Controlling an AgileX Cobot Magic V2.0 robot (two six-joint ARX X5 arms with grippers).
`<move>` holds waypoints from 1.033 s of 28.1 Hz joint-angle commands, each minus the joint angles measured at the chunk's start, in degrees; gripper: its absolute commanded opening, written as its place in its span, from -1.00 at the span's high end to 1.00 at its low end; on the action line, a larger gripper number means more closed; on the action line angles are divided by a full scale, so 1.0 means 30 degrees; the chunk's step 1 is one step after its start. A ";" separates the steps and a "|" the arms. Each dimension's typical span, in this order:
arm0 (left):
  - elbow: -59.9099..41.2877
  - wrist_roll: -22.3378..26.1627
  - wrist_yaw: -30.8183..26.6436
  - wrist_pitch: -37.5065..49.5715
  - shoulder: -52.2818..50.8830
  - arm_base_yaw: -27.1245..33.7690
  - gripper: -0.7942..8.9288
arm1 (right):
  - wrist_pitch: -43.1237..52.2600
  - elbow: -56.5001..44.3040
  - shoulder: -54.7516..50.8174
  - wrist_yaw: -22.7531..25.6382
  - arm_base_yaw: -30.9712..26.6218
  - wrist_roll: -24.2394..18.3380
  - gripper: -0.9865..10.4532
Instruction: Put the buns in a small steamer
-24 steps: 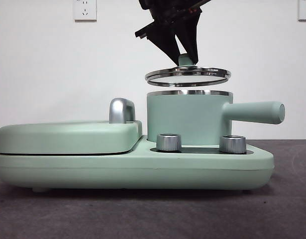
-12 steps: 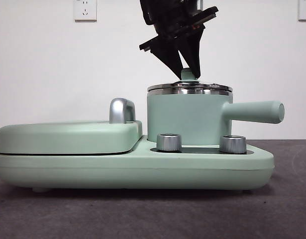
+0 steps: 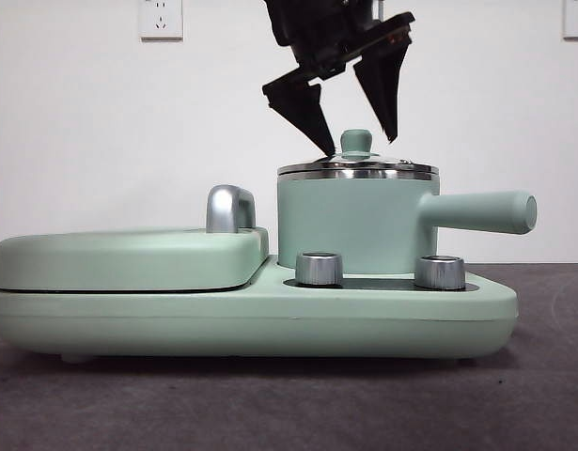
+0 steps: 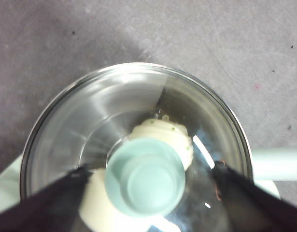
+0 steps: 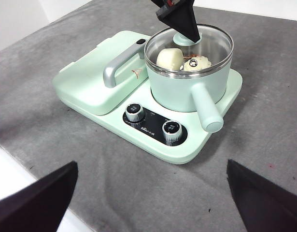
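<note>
The small steamer stands on its mint green base with the glass lid seated on the steel rim. My left gripper is open, its jaws on either side of the lid's green knob and apart from it. In the left wrist view the knob sits between the spread jaws, with the ridged bun and the smooth bun under the glass. The right wrist view shows both buns, the smooth one and the ridged one, inside the steamer. My right gripper is open, high and away.
The flat lidded griddle with its chrome handle lies beside the steamer. Two steel dials face front. The steamer's long handle sticks out sideways. Grey table all around.
My left gripper lowered the glass lid onto the steamer's rim, then opened and let go of the knob. The lid now rests on the pot.
</note>
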 commanded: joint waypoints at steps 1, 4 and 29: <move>0.1683 -0.0758 -0.0022 -0.1239 0.0474 -0.0182 -0.13 | 0.0182 0.0109 0.0007 -0.0007 0.0102 0.0211 -0.03; 0.2157 -0.1625 -0.0022 -0.3191 -0.0481 -0.0087 -0.13 | 0.0189 0.0109 0.0007 -0.0015 0.0102 0.0204 -0.03; -2.6272 -0.3781 -0.0036 0.6492 -2.8582 0.0197 -0.13 | 0.2572 0.0109 0.0029 -0.3220 0.0102 0.0189 -0.03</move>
